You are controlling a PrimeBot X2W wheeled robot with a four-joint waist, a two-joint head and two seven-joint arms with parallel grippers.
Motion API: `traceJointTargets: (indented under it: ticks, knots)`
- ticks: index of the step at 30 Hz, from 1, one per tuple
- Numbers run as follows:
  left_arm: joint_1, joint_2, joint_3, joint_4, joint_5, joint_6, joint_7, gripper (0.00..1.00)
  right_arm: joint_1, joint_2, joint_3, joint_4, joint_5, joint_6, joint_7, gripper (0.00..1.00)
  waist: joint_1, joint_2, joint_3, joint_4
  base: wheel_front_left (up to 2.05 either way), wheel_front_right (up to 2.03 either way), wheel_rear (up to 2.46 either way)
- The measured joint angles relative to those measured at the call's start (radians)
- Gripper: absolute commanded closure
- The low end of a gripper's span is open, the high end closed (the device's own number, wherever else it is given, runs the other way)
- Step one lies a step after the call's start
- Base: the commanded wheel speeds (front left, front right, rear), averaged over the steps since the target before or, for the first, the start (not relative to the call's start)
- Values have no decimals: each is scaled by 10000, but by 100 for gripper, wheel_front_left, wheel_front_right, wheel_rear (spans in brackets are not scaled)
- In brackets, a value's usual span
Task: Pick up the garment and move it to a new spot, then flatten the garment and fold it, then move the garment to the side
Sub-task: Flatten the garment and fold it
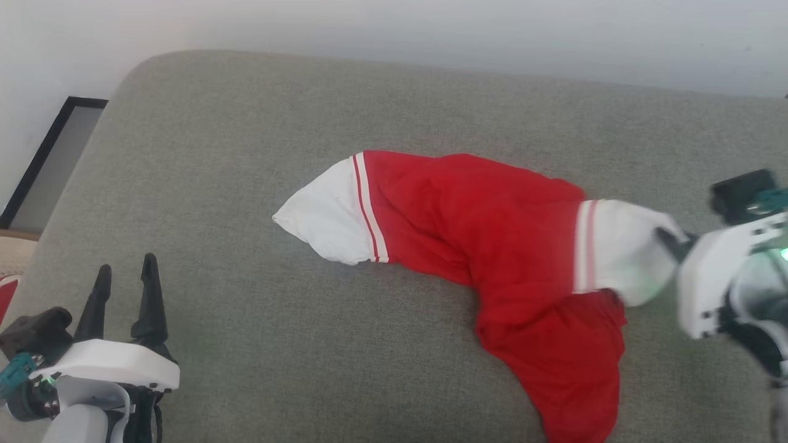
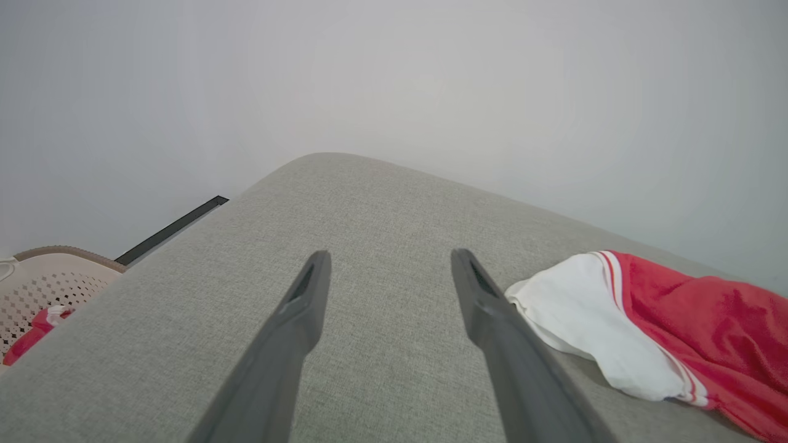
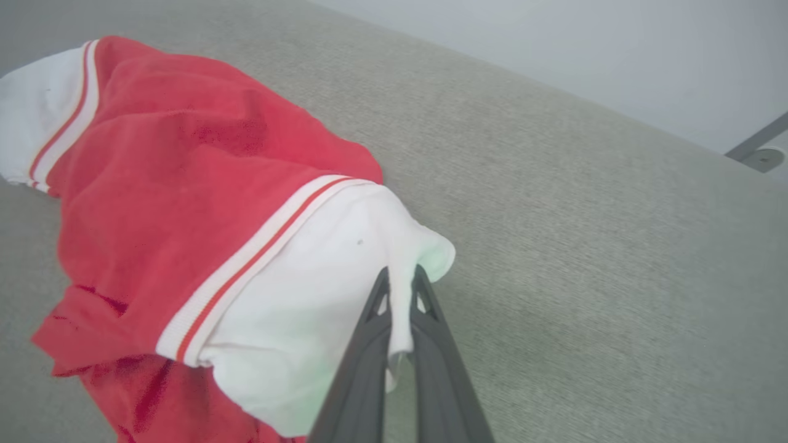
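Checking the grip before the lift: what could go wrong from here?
1. The right gripper pinches only a thin fold at the white corner of the jersey; it may slip out when lifted.
2. The left gripper is open and apart from the jersey, so a one-sided lift would likely leave it hanging bunched, harder to flatten.

Setting, as I read it: a home living space. Items: grey fabric-covered cushion (image 1: 234, 203), sofa-like; plain pale wall (image 1: 431, 27) behind; perforated beige laundry basket (image 2: 49, 283) beside it, holding red cloth (image 2: 34, 332).
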Motion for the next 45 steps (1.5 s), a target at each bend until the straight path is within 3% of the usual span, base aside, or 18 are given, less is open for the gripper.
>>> traceJointTargets:
  ticks: [11,20,23,24,25,33,40,45]
  knots:
    - [-146,-232,286,360,535,-420,0,0,124,-999,-1628,1317,-399,0,-46,100,0,0,-27,-50,0,0,0]
    - [-395,-270,270,679,844,-612,0,0,-337,-1085,-1360,3415,-391,0,-646,97,0,0,28,40,0,0,0]
    - [-484,-261,234,825,874,-698,0,0,-685,-1060,-1005,4550,-236,2,-978,61,0,0,79,51,0,0,0]
    - [-492,-247,217,878,920,-704,2,0,-779,-1045,-918,4794,-169,2,-1018,9,0,0,89,43,0,0,0]
    - [-528,-236,211,909,924,-713,0,0,-887,-1047,-809,4982,-104,0,-1085,0,0,0,99,30,0,0,0]
    - [-774,82,84,1068,911,-807,107,0,-1577,-1093,-178,5421,424,0,-1114,0,0,0,27,-297,0,0,0]
    - [-1108,604,-173,790,811,-897,936,0,-1658,-1034,-144,4253,706,0,-1695,0,1,0,-128,-868,0,0,0]
    - [-1486,1089,-499,485,579,-976,1990,0,-1606,-401,-757,3262,247,0,-2796,0,0,0,-219,-1432,0,0,0]
